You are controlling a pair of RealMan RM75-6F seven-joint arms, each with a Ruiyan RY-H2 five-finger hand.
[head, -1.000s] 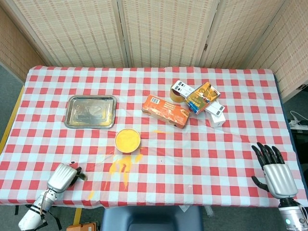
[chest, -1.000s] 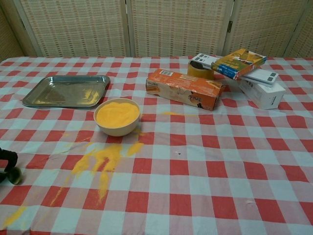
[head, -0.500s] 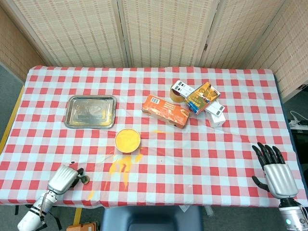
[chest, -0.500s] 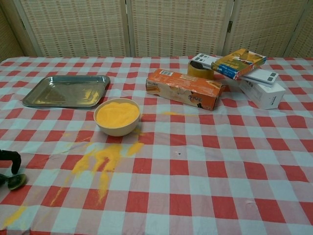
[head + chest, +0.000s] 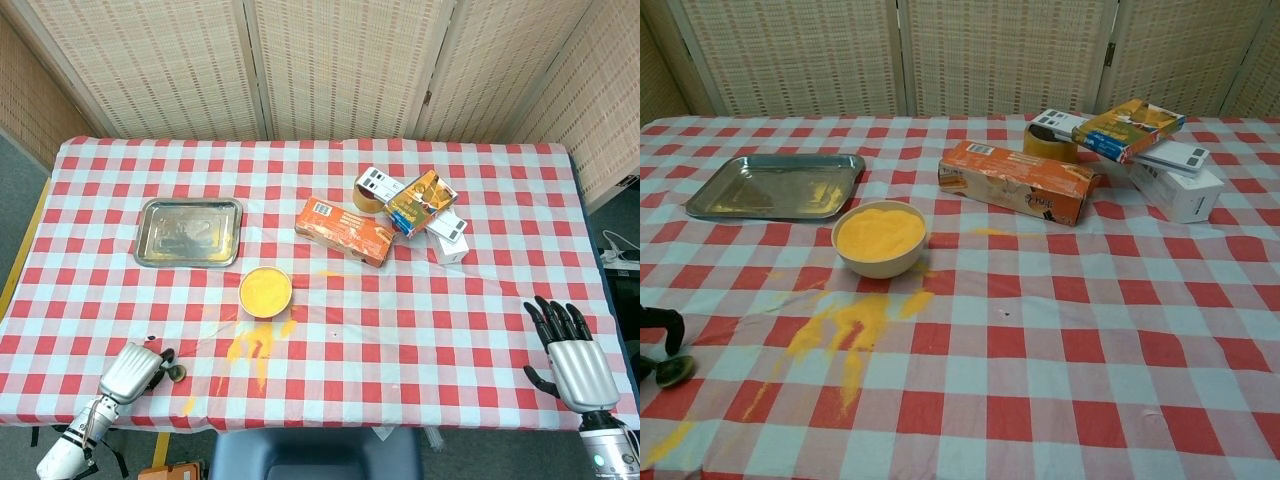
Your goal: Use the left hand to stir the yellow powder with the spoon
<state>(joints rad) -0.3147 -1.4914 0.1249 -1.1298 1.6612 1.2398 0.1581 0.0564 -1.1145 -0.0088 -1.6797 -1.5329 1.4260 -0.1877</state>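
— Where is your left hand (image 5: pixel 132 372) now?

— Low at the table's near edge, at about seven o'clock from the bowl (image 5: pixel 265 291) of yellow powder (image 5: pixel 265 288). My metal palm back faces up and my dark fingers (image 5: pixel 166 357) curl in toward the cloth. Something small, round and dark-rimmed sits at my fingertips: that looks like the spoon (image 5: pixel 176 374), its bowl tip just off the fingers. In the chest view only a curled finger (image 5: pixel 670 325) and that rounded tip (image 5: pixel 674 370) show at the left border. Whether I truly grip it, I cannot tell.

— And the right hand (image 5: pixel 573 356)?

— At four o'clock from the bowl, off the table's near right corner, fingers spread and upright, holding nothing.

— What changed over the last second?

— My left hand slid slightly toward the table's near edge and the fingers closed a little, and the rounded tip shows more plainly beside them. The right hand has not moved.

— The powder itself?

— It fills the bowl, just right of the metal tray's (image 5: pixel 189 231) near corner. A spill (image 5: pixel 254 346) trails across the checked tablecloth (image 5: pixel 420 320) at six o'clock from the bowl, unchanged. The orange box (image 5: pixel 347 232) lies at one o'clock.
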